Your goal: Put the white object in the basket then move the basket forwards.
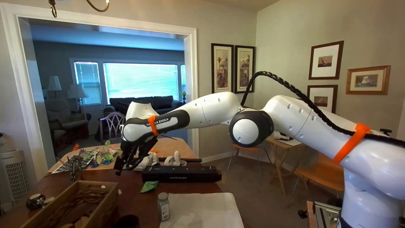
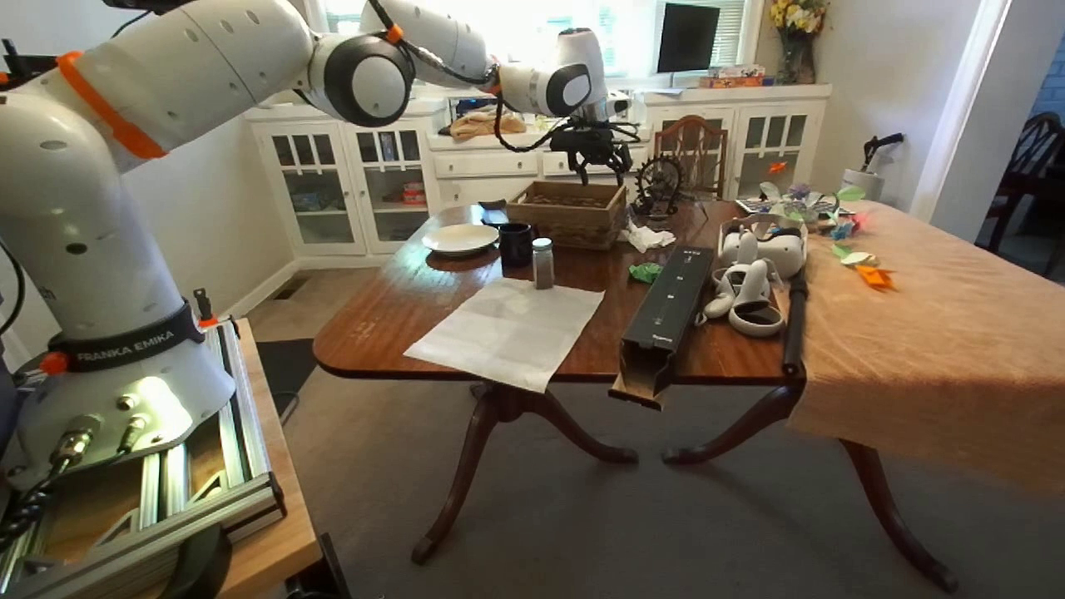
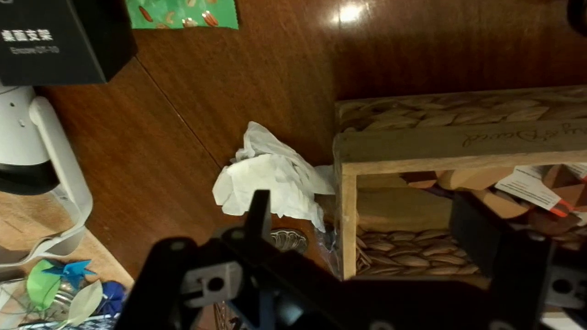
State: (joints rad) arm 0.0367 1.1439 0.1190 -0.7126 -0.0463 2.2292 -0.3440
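Note:
The white object looks like a crumpled white paper or tissue (image 3: pixel 270 183). It lies on the table against the end of the basket (image 3: pixel 412 146). It also shows in an exterior view (image 2: pixel 647 239). The basket is brown, rectangular, with a wooden frame and woven sides, and stands in both exterior views (image 1: pixel 109 187) (image 2: pixel 574 226). It holds brown pieces and a printed label. My gripper (image 3: pixel 369 224) is open and empty above the basket's end. In the wrist view one finger overlaps the paper and one overlaps the basket's inside. It also shows in both exterior views (image 1: pixel 125 169) (image 2: pixel 603 176).
A long black box (image 2: pixel 666 304), a green packet (image 2: pixel 645 272) and a white headset with controllers (image 2: pixel 770 249) lie beside the paper. A dark wheel-shaped ornament (image 2: pixel 660 185) stands behind. A black mug (image 2: pixel 516 245), glass jar (image 2: pixel 542 264) and plate (image 2: pixel 460 239) stand near the basket.

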